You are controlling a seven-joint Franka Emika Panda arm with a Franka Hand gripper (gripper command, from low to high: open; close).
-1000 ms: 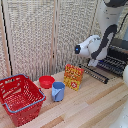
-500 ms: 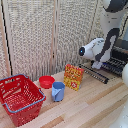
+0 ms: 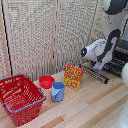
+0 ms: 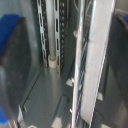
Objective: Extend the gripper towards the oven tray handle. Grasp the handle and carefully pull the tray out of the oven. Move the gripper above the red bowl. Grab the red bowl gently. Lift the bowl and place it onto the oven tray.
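Pale woven folding screens back a light wooden tabletop (image 3: 85, 107), which carries everything in the exterior view. Toward that view's left stands a large red plastic basket (image 3: 20, 97). Just beside it, nearer the middle, the red bowl (image 3: 46, 81) sits upright on the wood, and a blue cup (image 3: 58, 91) stands close in front of it. An orange-and-yellow box (image 3: 74, 77) stands upright a little farther toward the exterior view's right.

At the exterior view's right edge the oven (image 3: 123, 47) shows only in part. The tray (image 3: 99, 72), a dark rack of parallel bars, reaches out from the oven's front over the table, its near end not far from the box. The white arm (image 3: 101, 50) bends down from the upper right, its wrist low over the tray at the oven's mouth, well apart from the bowl.

The gripper itself shows only in part in the exterior view. In the wrist view, blurred dark fingers (image 4: 12, 70) with blue at the tips frame the picture's edges, with grey metal walls, slotted rails and a bright metal strip (image 4: 97, 65) between them. I cannot tell whether the fingers are clamped on anything or merely set around the metal.
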